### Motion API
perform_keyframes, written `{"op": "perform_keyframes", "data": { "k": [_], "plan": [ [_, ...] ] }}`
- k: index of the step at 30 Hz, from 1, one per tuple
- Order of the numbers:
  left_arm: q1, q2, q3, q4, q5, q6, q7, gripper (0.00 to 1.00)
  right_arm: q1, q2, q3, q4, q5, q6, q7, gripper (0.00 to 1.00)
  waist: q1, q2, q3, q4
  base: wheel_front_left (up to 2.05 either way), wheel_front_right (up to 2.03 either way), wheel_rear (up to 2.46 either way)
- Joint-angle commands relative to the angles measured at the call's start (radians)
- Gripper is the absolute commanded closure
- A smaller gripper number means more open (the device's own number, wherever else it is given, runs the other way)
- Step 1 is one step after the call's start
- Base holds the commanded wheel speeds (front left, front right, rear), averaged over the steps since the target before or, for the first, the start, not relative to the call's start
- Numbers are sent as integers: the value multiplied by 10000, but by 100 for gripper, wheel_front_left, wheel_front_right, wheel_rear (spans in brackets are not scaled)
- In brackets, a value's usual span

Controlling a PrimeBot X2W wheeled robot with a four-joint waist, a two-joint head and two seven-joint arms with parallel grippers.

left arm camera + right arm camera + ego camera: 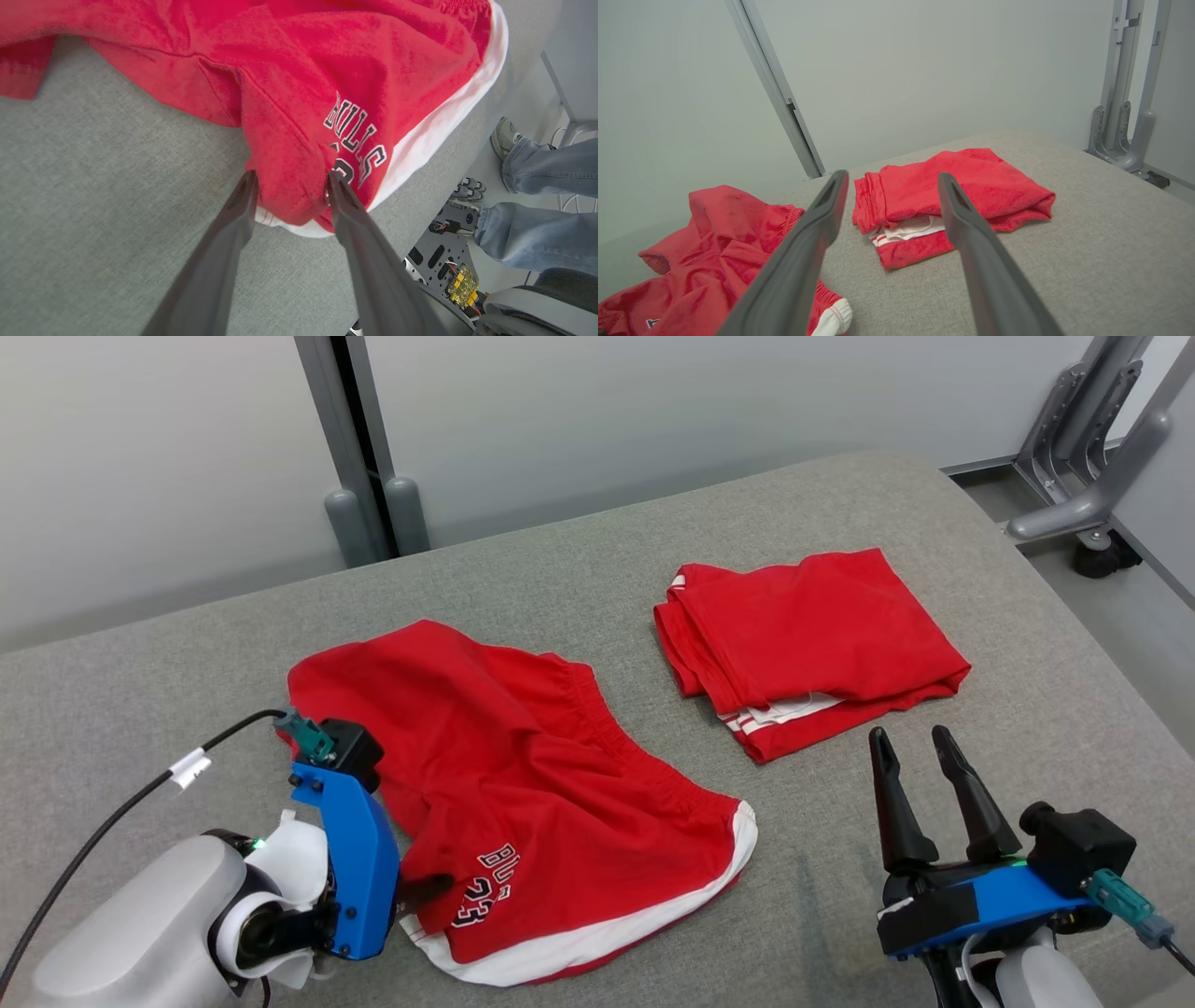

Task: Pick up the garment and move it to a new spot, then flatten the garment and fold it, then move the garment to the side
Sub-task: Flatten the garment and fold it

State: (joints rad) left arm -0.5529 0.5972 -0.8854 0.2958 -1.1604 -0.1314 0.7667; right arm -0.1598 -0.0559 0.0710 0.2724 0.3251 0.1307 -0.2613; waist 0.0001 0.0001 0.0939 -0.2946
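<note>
Seemingly mid-pickup, the left gripper [290, 179] straddles, jaws wide, the near corner of the crumpled red white-trimmed shorts [523, 775] at seven o'clock on the grey table [597, 569], needing a pinch and lift, while the right gripper [910, 735], five o'clock, gapes empty.

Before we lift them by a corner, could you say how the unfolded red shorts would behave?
Probably floppy: the shorts lie in soft rumpled folds, so they'd likely hang limp from the left pincer. Pushed over the grey fabric surface, they'd probably bunch rather than slide.
</note>
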Motion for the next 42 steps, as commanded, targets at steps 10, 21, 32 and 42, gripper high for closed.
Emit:
{"op": "perform_keyframes", "data": {
  "k": [10, 21, 32, 42],
  "plan": [
    [-619, 536, 810, -68, -1475, 14, -464, 100, 157, 40, -221, 24, -114, 2, -47, 0, -1, -1, -221, 486, 0, 0, 0],
    [-379, 1757, 1542, -512, -2121, 566, -215, 100, 35, -106, 21, 357, -61, 2, -47, 0, -1, -1, -155, 690, 0, 0, 0],
    [-403, 1003, 1680, 2530, -1480, 224, -2236, 0, -519, -145, 519, 659, 127, 4, -46, 0, -1, -1, 290, 23, 0, 0, 0],
    [-1145, 967, 1312, 3189, -182, -18, -4371, 0, -330, -124, 507, 654, 185, 4, -47, 0, -1, -1, 132, 639, 0, 0, 0]
  ]
}}
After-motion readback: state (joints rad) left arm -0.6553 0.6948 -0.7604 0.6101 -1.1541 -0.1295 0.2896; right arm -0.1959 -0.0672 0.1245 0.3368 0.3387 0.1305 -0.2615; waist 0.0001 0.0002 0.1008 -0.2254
